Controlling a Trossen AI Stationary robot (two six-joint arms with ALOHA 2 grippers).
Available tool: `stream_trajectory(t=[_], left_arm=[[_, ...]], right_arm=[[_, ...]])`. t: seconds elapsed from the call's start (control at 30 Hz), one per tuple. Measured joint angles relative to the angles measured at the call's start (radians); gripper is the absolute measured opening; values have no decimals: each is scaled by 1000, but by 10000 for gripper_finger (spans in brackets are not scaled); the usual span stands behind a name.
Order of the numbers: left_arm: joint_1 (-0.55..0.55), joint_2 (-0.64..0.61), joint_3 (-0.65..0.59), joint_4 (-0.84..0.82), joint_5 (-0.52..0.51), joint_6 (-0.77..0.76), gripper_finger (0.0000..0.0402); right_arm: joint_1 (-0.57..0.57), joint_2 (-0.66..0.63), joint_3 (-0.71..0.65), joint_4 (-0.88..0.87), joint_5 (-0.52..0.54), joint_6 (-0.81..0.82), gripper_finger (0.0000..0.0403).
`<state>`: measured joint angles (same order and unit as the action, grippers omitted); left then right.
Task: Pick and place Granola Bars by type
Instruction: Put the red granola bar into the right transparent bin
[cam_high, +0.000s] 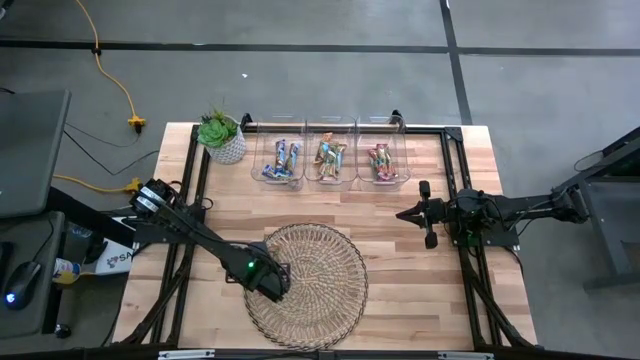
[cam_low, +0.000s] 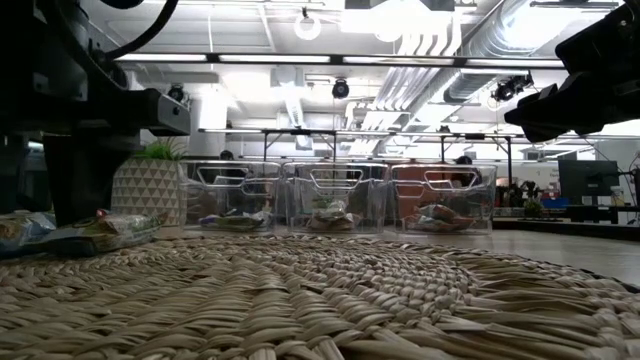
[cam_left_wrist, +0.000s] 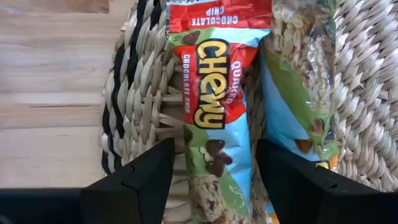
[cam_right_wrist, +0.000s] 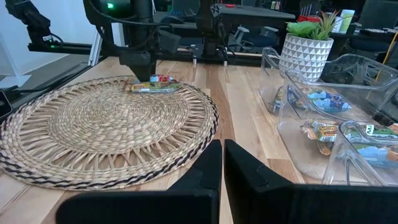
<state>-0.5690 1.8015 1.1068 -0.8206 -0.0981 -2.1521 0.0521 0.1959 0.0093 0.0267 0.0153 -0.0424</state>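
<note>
High view gives me the desk with the wicker mat as my landmark. Beyond the mat, three clear bins hold sorted Granola Bars. My left pincer sits released astride a Chewy bar at the mat's edge. My right pincer, clenched, waits beside the mat.

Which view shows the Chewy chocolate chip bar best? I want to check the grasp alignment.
The left wrist view: the Chewy bar fills the frame, lying between the open left gripper fingers on the wicker mat. The right wrist view shows it small and distant; the high view hides it; the low view is unclear.
</note>
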Motion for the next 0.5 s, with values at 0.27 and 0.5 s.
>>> stream_trajectory(t=[0.27, 0.5], left_arm=[[0, 0, -1, 10, 0, 0, 193], [0, 0, -1, 16, -1, 0, 140]], right_arm=[[0, 0, 0, 0, 0, 0, 0], [0, 0, 0, 0, 0, 0, 0]])
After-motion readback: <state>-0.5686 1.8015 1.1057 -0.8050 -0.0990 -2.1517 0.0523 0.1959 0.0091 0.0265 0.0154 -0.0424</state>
